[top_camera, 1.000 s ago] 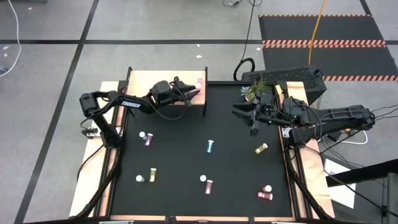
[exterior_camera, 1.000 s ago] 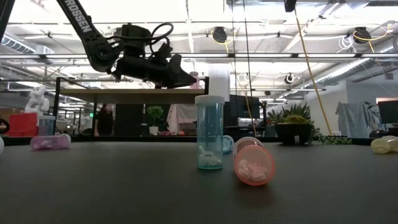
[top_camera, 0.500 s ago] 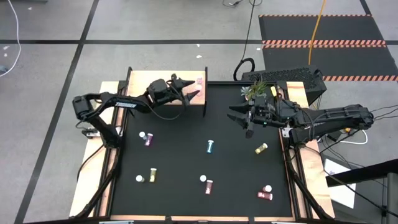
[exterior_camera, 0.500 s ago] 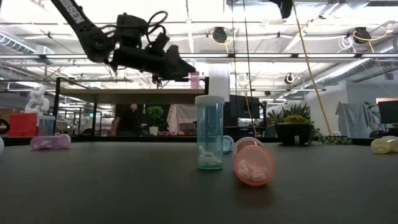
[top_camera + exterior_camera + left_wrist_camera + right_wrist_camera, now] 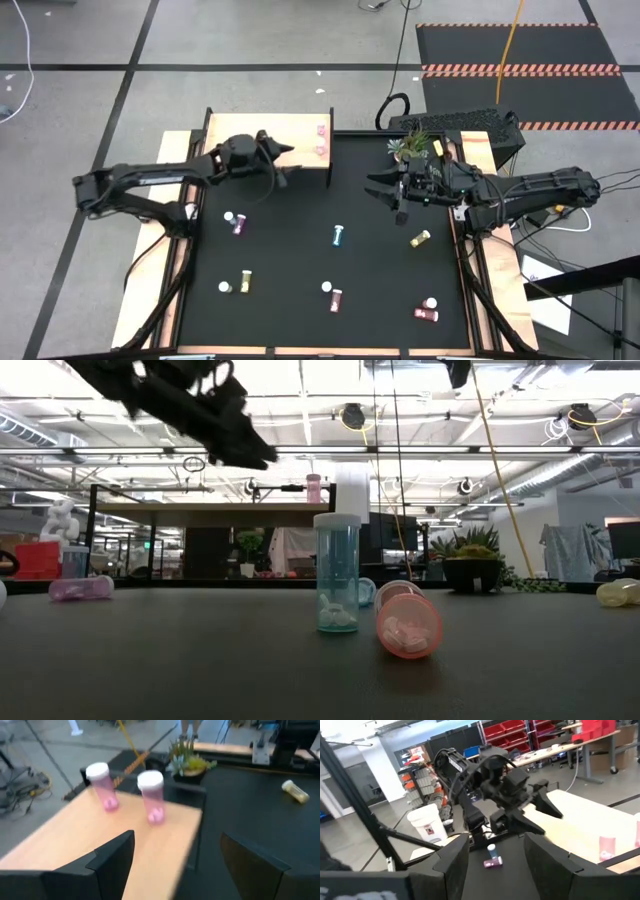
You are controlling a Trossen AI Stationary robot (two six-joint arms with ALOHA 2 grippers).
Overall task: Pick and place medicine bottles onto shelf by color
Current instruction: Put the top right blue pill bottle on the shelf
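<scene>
Two pink bottles [image 5: 321, 139] stand upright on the shelf [image 5: 240, 140], near its far right corner. Ten more bottles stand or lie loose on the black mat [image 5: 300, 260] past the shelf, among them one pinkish [image 5: 238, 224], one blue, two yellow [image 5: 419, 238], two red [image 5: 336, 297], two teal [image 5: 338, 235]. My left claw [image 5: 283, 167] hangs open and empty over the shelf's front edge. My right claw [image 5: 390, 192], also open with nothing in it, hovers over the mat well right of the shelf, beside a potted plant [image 5: 412, 145]. Grey tiled floor all round.

Grey tiled floor [image 5: 250, 40], striped hazard mat [image 5: 520, 45], potted plant [image 5: 472, 565] behind.
</scene>
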